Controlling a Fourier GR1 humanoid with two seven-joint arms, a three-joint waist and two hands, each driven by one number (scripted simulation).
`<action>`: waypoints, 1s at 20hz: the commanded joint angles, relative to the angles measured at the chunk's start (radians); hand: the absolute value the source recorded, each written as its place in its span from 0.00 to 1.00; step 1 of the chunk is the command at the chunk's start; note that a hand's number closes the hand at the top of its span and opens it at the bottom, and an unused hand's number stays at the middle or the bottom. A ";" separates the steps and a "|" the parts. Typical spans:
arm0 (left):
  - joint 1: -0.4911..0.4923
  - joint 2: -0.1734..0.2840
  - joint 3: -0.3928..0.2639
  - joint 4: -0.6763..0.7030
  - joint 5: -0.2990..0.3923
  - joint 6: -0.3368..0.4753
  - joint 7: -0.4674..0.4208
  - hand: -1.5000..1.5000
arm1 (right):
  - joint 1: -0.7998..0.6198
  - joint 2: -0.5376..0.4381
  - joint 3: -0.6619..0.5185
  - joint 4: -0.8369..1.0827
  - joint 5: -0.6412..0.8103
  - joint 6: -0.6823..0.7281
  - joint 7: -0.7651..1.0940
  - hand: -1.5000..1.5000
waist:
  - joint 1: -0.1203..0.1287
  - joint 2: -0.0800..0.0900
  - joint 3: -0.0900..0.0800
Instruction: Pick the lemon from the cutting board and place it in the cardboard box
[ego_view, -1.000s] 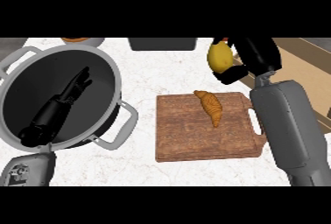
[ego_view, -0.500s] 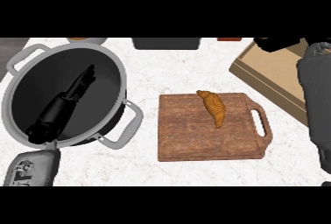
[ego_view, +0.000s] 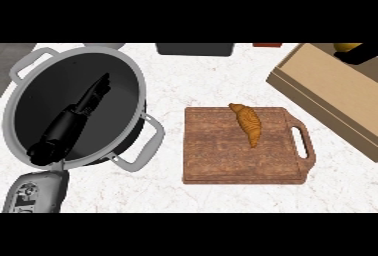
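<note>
At the left of the frame I'm looking at the big black pot (ego_view: 44, 107) with its grey handles, and my left hand (ego_view: 92, 97) is hanging over its dark inside, fingers straight and together, holding nothing. Moving to the centre, the wooden cutting board (ego_view: 221, 155) is lying on the white counter (ego_view: 177, 85), carrying only a croissant (ego_view: 247, 123) near its upper edge; no lemon is sitting on it. Up at the top edge I'm seeing a dark container (ego_view: 195, 48). Over to the upper right, the cardboard box (ego_view: 325, 85) is lying open, and at the very corner the lemon (ego_view: 345, 47) is showing as a yellow patch above the box, with my right hand (ego_view: 363, 53) dark beside it. I'm taking it as held, though I cannot tell how the fingers are sitting. I'm judging this as the placing step: next I'm needing to lower the lemon inside the box walls and let go.
</note>
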 joint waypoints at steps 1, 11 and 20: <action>-0.002 -0.010 -0.023 -0.003 -0.026 0.015 -0.013 0.50 | -0.041 -0.095 0.004 0.176 0.017 0.126 -0.042 1.00 | 0.014 0.007 0.001; -0.045 0.006 -0.017 0.004 0.016 -0.011 0.011 0.50 | -0.027 -0.175 0.052 0.421 0.087 0.199 -0.195 0.00 | 0.032 0.015 0.004; -0.023 0.012 -0.004 0.051 0.018 0.006 -0.010 0.50 | -0.070 -0.201 -0.132 0.427 -0.116 0.230 -0.495 0.00 | 0.010 0.006 0.005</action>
